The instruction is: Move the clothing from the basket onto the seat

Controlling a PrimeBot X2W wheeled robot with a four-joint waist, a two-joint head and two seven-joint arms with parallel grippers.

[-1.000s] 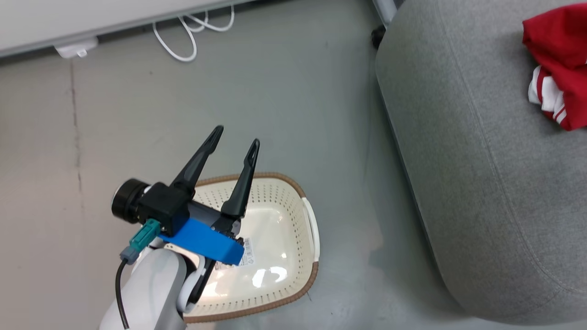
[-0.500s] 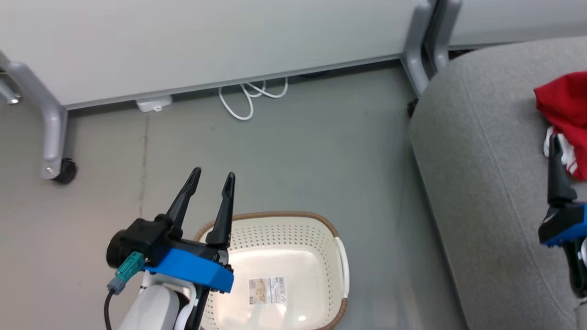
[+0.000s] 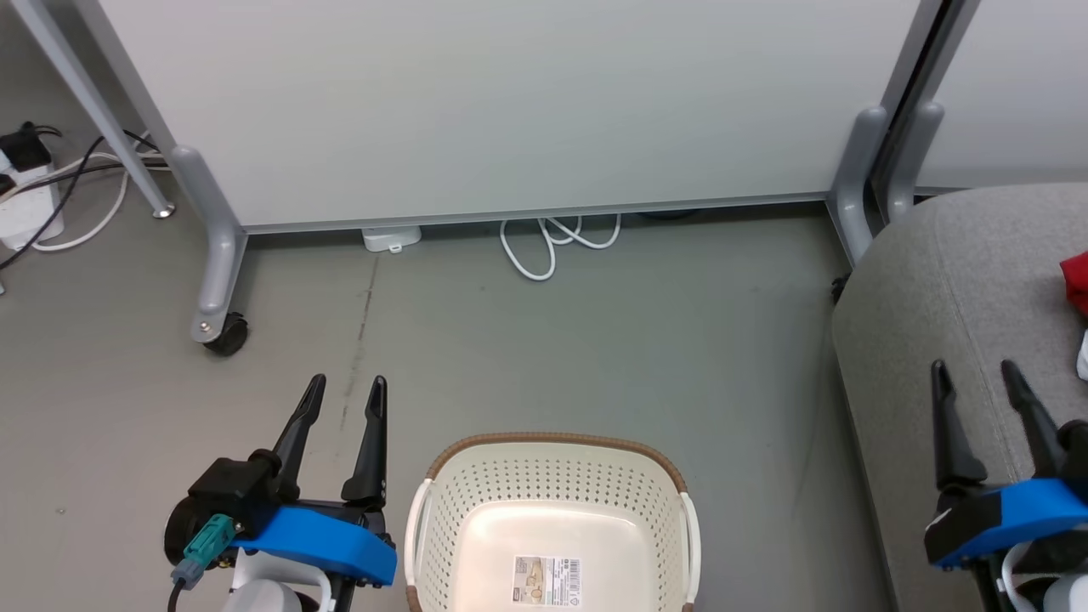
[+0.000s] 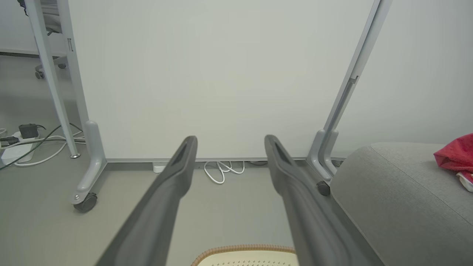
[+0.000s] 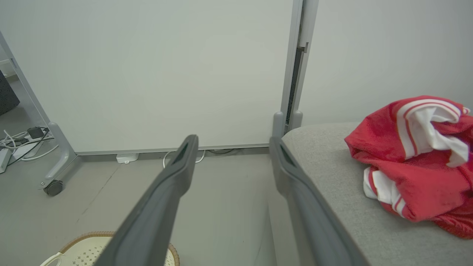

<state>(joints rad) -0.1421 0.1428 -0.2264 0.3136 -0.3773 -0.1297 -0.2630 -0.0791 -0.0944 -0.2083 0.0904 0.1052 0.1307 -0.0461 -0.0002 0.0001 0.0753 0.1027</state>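
Nearest the robot, the cream-white perforated plastic laundry basket with a brown woven-look rim sits on the grey floor. Its smooth base is bare, with a small printed label on it. Just left of the basket, the left gripper hovers over the floor, its two long dark fingers spread and nothing between them. To the right, the right gripper hangs above the near part of the large grey fabric-upholstered seat with rounded edges, fingers likewise released and empty.

Further along the seat, the bright red fabric clothing with white trim and stripes lies in a crumpled heap on the cushion, to the right of the right gripper and clear of its fingers.

Beyond the basket, a looped white cable lies at the foot of a pale wheeled partition panel. One black caster stands at its left leg, and a white power strip with dark cords lies at the far left.
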